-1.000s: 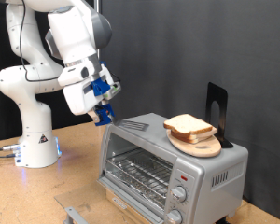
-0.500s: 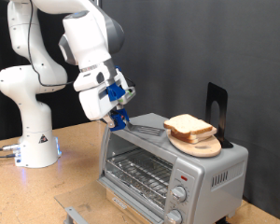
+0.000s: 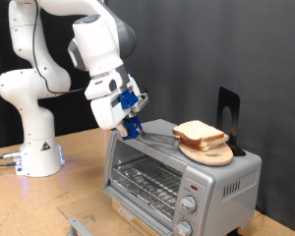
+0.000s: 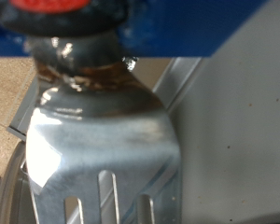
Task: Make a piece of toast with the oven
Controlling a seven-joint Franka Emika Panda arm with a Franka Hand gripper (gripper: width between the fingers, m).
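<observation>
My end effector [image 3: 131, 125], clamped on a slotted metal spatula [image 3: 157, 137], hovered above the silver toaster oven [image 3: 182, 167]; the pale bread slices [image 3: 199, 132] remained on top, untoasted.

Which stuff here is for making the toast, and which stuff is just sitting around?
For the toast job:
- oven, door open
- bread slices piled on a round wooden board on the oven's top
- gripper holding a metal spatula over the oven's top

Just there:
- black stand behind the board
- table

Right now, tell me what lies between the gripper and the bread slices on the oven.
In the exterior view, the metal spatula held by the gripper spans that stretch, over the oven top, its blade reaching toward the bread slices.
</observation>
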